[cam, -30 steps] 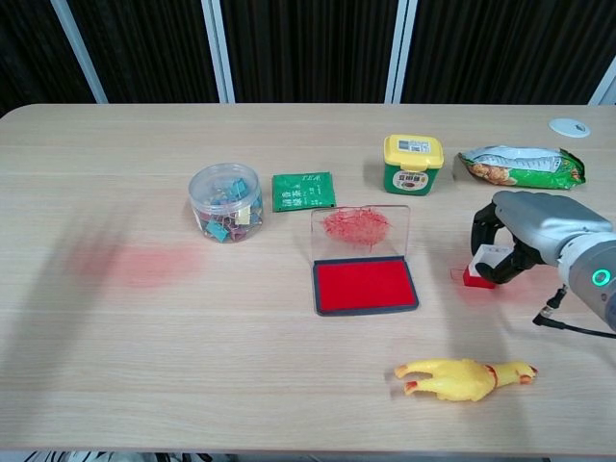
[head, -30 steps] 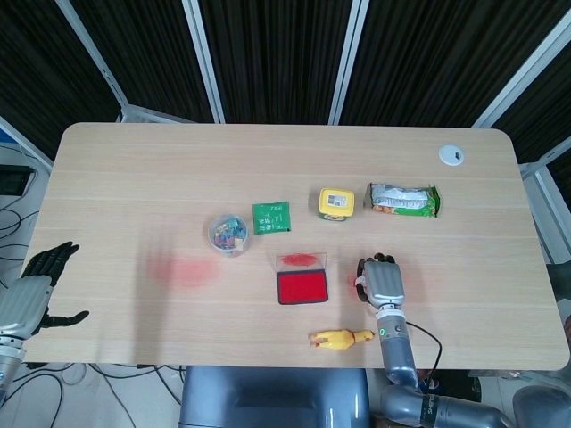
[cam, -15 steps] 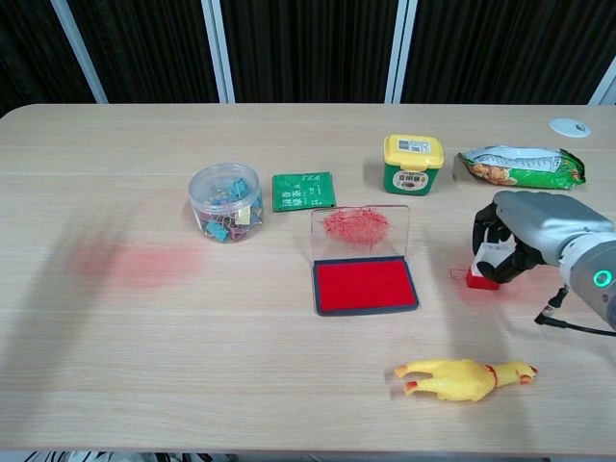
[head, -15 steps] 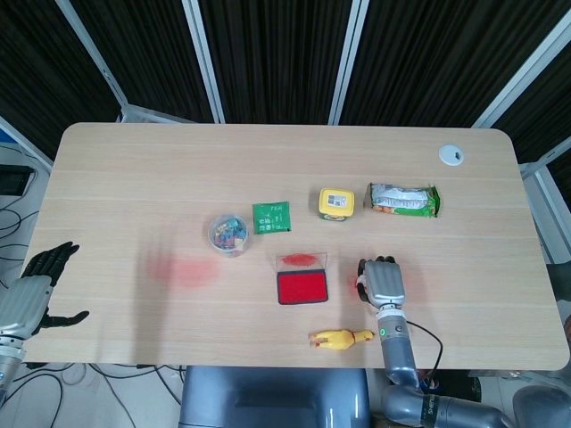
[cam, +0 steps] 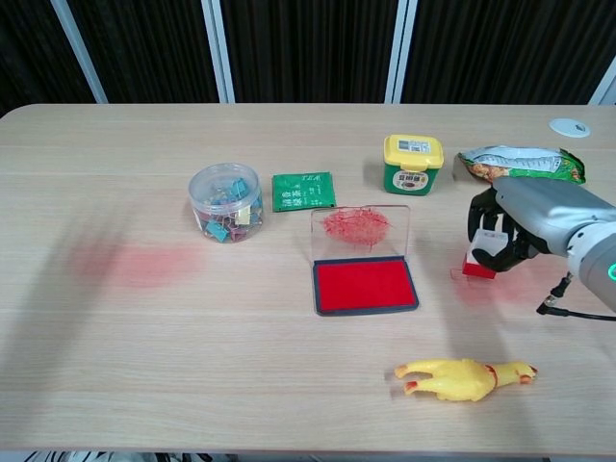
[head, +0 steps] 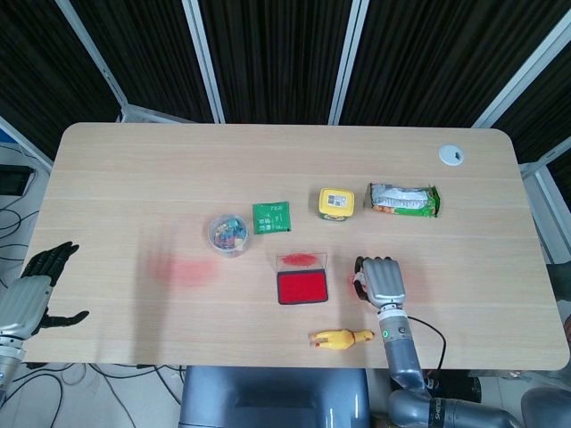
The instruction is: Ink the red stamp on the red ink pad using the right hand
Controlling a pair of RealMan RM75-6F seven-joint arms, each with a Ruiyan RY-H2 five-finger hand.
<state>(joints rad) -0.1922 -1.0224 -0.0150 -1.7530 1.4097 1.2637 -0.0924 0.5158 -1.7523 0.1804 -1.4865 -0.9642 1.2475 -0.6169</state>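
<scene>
The red ink pad [cam: 365, 286] [head: 302, 287] lies open near the table's middle, its clear lid [cam: 359, 229] standing up behind it, smeared with red. My right hand [cam: 525, 223] [head: 380, 281] grips the small red stamp [cam: 480, 265] just right of the pad, fingers curled over its white top; the stamp's red base sits at or just above the tabletop. In the head view the stamp is mostly hidden under the hand. My left hand [head: 36, 290] hangs open off the table's left edge, holding nothing.
A yellow rubber chicken [cam: 462, 376] lies in front of the right hand. Behind are a yellow-lidded jar [cam: 413, 164], a snack bag [cam: 525, 166], a green packet [cam: 303, 191] and a clear tub of clips [cam: 224, 201]. A red stain [cam: 140, 262] marks the left tabletop.
My right hand with the stamp has shifted slightly left and up, toward the ink pad. The left hand has not moved.
</scene>
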